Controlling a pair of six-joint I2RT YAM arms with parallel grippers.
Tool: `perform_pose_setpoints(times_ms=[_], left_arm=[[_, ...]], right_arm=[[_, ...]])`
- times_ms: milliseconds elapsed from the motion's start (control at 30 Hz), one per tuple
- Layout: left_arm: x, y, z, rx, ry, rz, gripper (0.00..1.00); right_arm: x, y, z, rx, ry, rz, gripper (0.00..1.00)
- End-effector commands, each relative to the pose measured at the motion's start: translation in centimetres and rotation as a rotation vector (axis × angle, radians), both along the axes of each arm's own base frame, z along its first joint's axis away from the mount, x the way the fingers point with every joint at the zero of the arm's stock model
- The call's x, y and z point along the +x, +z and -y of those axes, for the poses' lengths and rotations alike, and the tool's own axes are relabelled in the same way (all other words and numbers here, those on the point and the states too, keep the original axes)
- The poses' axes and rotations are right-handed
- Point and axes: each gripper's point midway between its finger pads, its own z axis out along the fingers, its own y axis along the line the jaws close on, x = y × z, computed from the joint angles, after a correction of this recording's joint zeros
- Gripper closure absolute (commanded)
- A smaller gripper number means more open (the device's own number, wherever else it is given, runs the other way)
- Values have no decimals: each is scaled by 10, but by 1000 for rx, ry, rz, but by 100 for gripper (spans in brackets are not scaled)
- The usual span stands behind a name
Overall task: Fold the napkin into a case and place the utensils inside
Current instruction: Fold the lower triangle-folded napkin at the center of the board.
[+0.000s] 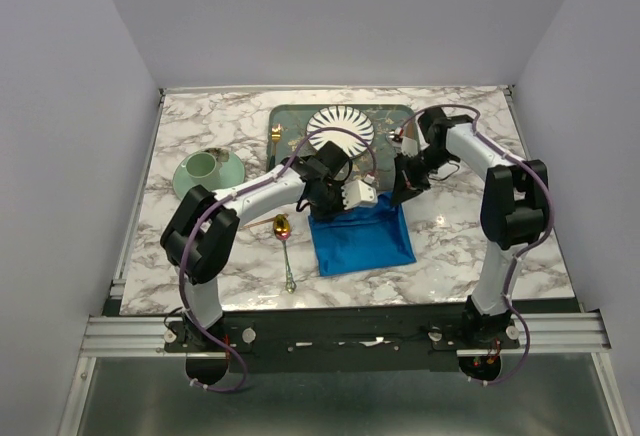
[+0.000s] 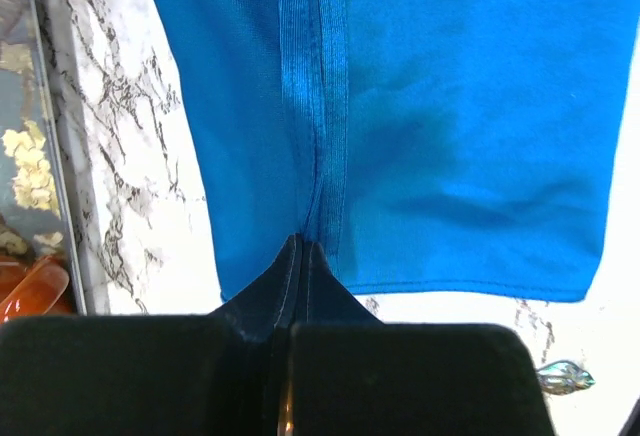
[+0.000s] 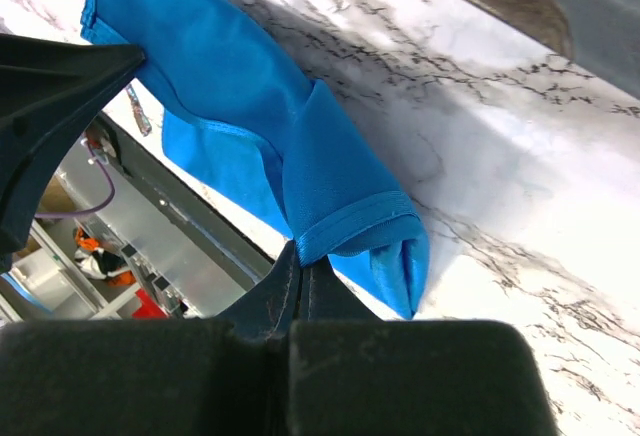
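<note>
One napkin (image 1: 360, 241) in left gripper (image 2: 303, 248), right gripper (image 3: 300, 254)

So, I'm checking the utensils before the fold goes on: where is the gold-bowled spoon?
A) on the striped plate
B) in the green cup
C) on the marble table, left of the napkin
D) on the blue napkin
C: the spoon lies on the bare table, left of the napkin and apart from it.

A robotics lab booth: blank pale walls (image 1: 340, 16), aluminium frame rail (image 1: 130, 334), marble-print tabletop (image 1: 470, 246).
</note>
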Motion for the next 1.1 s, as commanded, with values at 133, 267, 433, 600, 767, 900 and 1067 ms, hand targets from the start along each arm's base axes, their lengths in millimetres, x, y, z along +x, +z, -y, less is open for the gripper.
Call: perform_pose_setpoints(times_ms=[133, 267, 433, 600, 767, 900, 1067], left_arm=[[-12, 30, 8, -76, 20, -36, 100], [-14, 23, 12, -77, 31, -59, 100], [-10, 15, 14, -71, 42, -54, 100], [-9, 11, 14, -65, 40, -51, 100], [-8, 9, 15, -66, 38, -49, 100], [-8, 13, 15, -74, 38, -46, 100], [-10, 18, 13, -78, 50, -47, 100]], right_arm=[[-22, -2, 10, -22, 42, -25, 99], [-20, -13, 9, -28, 29, -50, 98], [-12, -16, 11, -52, 22, -45, 85], [-15, -22, 13, -67, 20, -74, 72], [-19, -30, 11, -58, 7, -113, 76], [-22, -30, 12, -60, 10, -127, 94], [-26, -19, 18, -73, 29, -78, 99]])
